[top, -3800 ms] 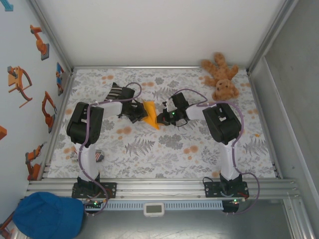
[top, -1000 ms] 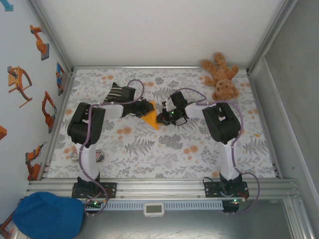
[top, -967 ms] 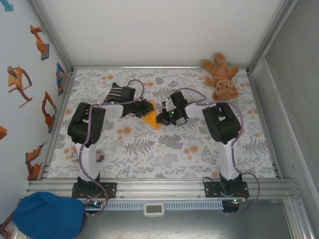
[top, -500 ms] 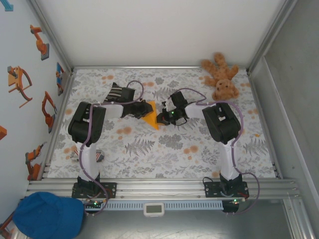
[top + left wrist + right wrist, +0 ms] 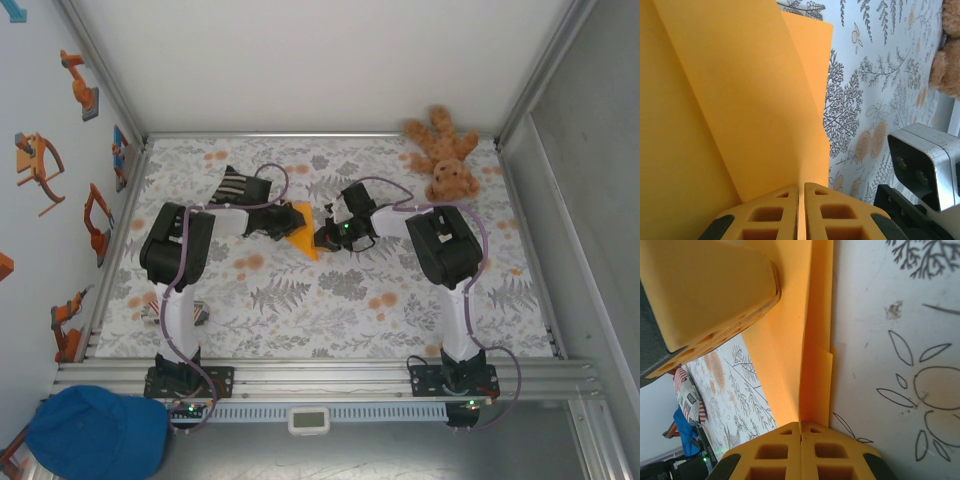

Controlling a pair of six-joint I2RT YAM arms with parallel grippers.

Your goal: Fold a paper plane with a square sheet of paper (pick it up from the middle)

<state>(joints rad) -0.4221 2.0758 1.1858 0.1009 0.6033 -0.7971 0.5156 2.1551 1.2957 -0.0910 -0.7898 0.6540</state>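
Nearest, at 7 o'clock beyond the table's near edge, lies a blue cap [image 5: 95, 435]. The two arm bases stand at 6 o'clock on the rail, and both arms reach forward over the flower-patterned table [image 5: 330, 310] towards its middle.

There the sheet of paper [image 5: 303, 240], orange-yellow and already folded into a small pointed shape, sits between the two grippers. The left gripper [image 5: 291, 222] comes at it from 9 o'clock and the right gripper [image 5: 320, 238] from 3 o'clock.

From the left wrist, the left gripper [image 5: 801, 210] has its jaws slightly open against the paper [image 5: 730, 100], which rises from them in two overlapping layers. At 4 o'clock in that view a grey camera housing [image 5: 925, 165] stands close by.

From the right wrist, the right gripper [image 5: 801, 450] has its jaws clamped on the paper [image 5: 790, 365] along a crease. One folded layer lies low beside the patterned cloth, though I cannot tell if it touches. At 10 o'clock a yellow finger [image 5: 710, 295] of the left gripper presses against the paper's face.

Farther out, a striped sock [image 5: 232, 185] lies at 11 o'clock just behind the left wrist. A brown teddy bear [image 5: 445, 160] sprawls at 1 o'clock in the far right corner, well apart from the paper.
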